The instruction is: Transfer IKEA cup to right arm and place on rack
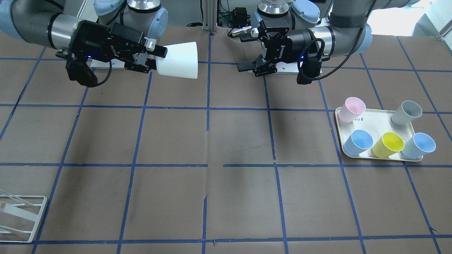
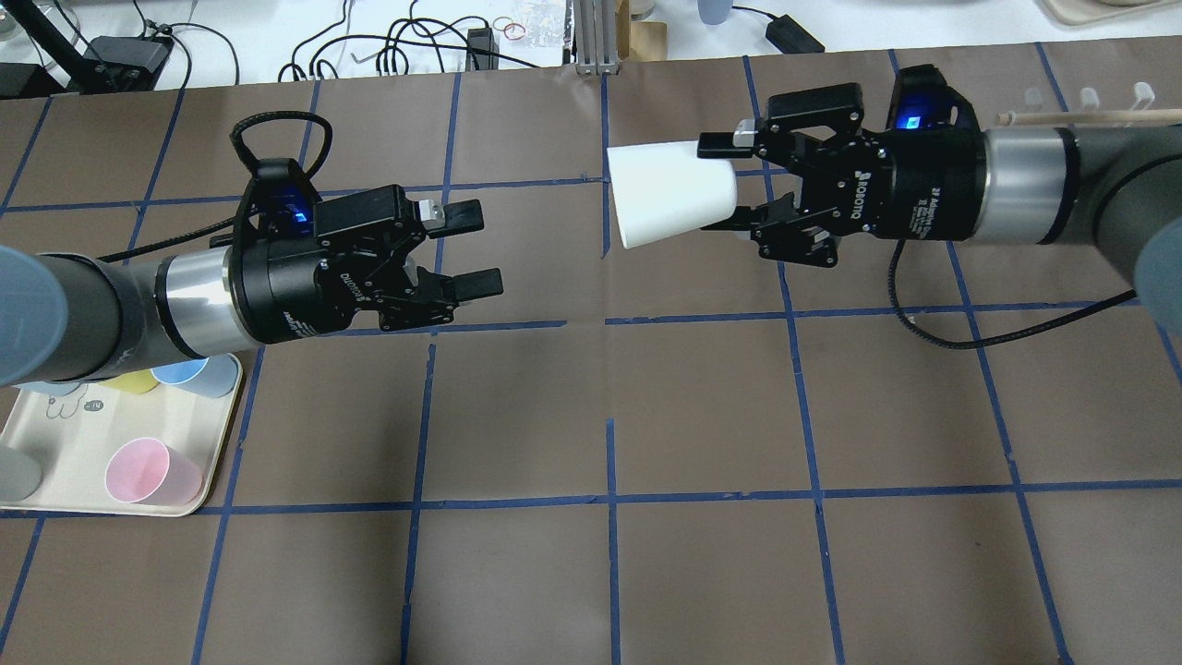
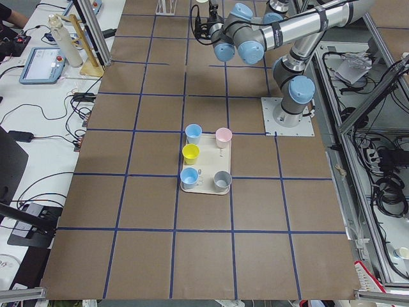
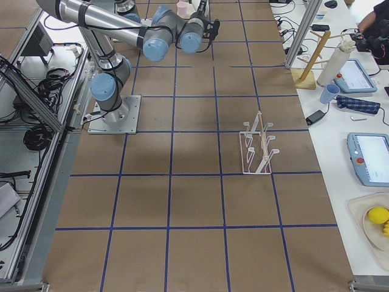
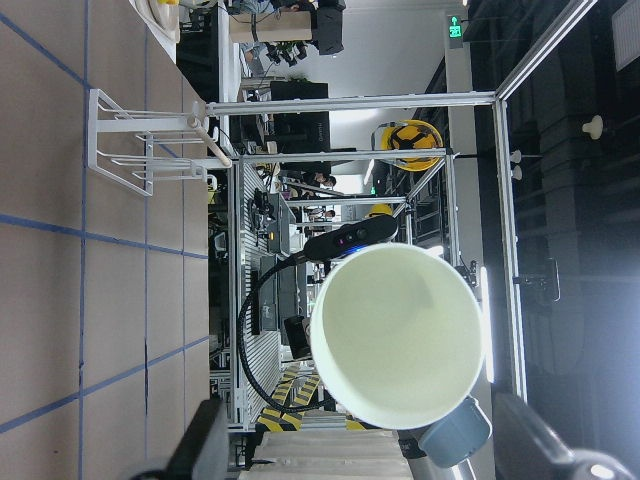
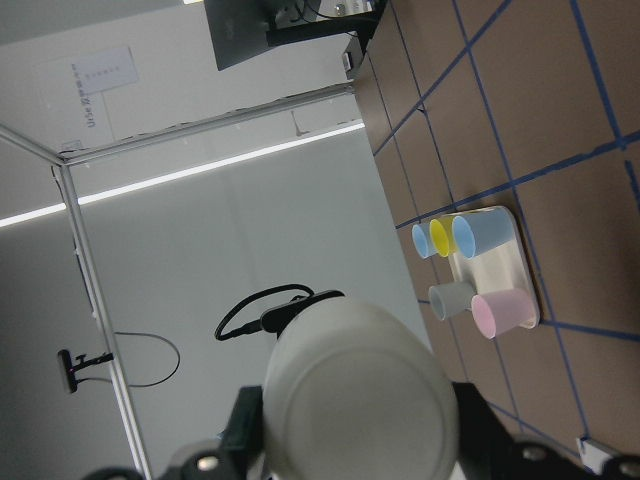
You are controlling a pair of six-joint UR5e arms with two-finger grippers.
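Observation:
The IKEA cup [image 2: 669, 194], almost white, is held on its side in the air over the middle of the table. It also shows in the front view [image 1: 178, 60]. My right gripper [image 2: 722, 180] is shut on its narrow base end and also shows in the front view [image 1: 156, 58]. The cup's mouth faces my left gripper [image 2: 476, 247], which is open and empty, a short gap away from the rim. The left gripper also shows in the front view [image 1: 243, 50]. The left wrist view looks into the cup's mouth [image 5: 395, 335]. The white wire rack [image 4: 258, 149] stands on the right half of the table.
A cream tray [image 1: 379, 121] on my left side holds pink [image 1: 351, 109], grey [image 1: 406, 113], yellow [image 1: 387, 144] and two blue cups. The rack's corner shows in the front view [image 1: 21, 218]. Blue tape lines grid the brown table.

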